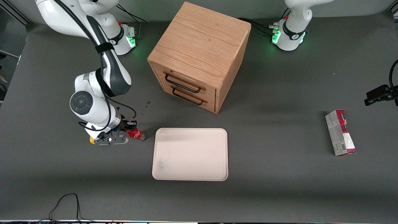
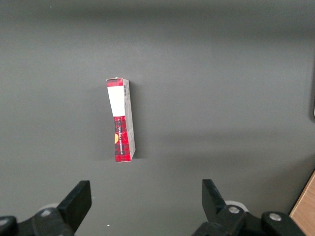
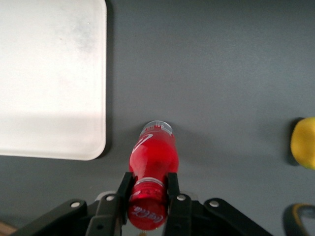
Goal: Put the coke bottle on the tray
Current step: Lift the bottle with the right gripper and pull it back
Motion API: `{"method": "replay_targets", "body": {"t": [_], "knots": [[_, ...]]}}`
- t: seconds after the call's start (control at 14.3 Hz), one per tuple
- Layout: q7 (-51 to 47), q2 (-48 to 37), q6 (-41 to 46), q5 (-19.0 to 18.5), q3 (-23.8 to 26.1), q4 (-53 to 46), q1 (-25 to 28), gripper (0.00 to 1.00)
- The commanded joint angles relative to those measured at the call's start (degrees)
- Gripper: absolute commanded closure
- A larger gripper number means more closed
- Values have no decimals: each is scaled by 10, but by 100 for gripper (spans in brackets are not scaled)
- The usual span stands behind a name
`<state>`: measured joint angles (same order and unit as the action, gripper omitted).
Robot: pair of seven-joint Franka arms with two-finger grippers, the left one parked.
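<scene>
The coke bottle (image 3: 153, 160) is small, with a red cap, a red label with white script and a clear base. It lies on the dark table, its clear base pointing toward the tray. My right gripper (image 3: 147, 189) is shut on the coke bottle at its neck, just under the cap, one finger (image 3: 124, 189) on each side. In the front view the gripper (image 1: 127, 130) and coke bottle (image 1: 136, 134) sit low at the table, beside the tray's short edge toward the working arm's end. The pale cream-pink tray (image 1: 190, 154) lies flat; its rim also shows in the right wrist view (image 3: 102, 78).
A wooden drawer cabinet (image 1: 199, 56) stands farther from the front camera than the tray. A yellow lump (image 3: 303, 142) lies beside the bottle, on the side away from the tray. A red-and-grey carton (image 1: 340, 133) lies toward the parked arm's end; it also shows in the left wrist view (image 2: 121, 120).
</scene>
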<state>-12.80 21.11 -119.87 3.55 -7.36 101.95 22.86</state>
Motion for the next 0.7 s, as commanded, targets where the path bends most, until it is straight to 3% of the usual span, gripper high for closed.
{"method": "replay_targets", "body": {"t": [0.0,0.63], "knots": [[-7,-4,83,8,-4,-77,3,100],[0,-20,365,6,-19,-316,0,100]]}}
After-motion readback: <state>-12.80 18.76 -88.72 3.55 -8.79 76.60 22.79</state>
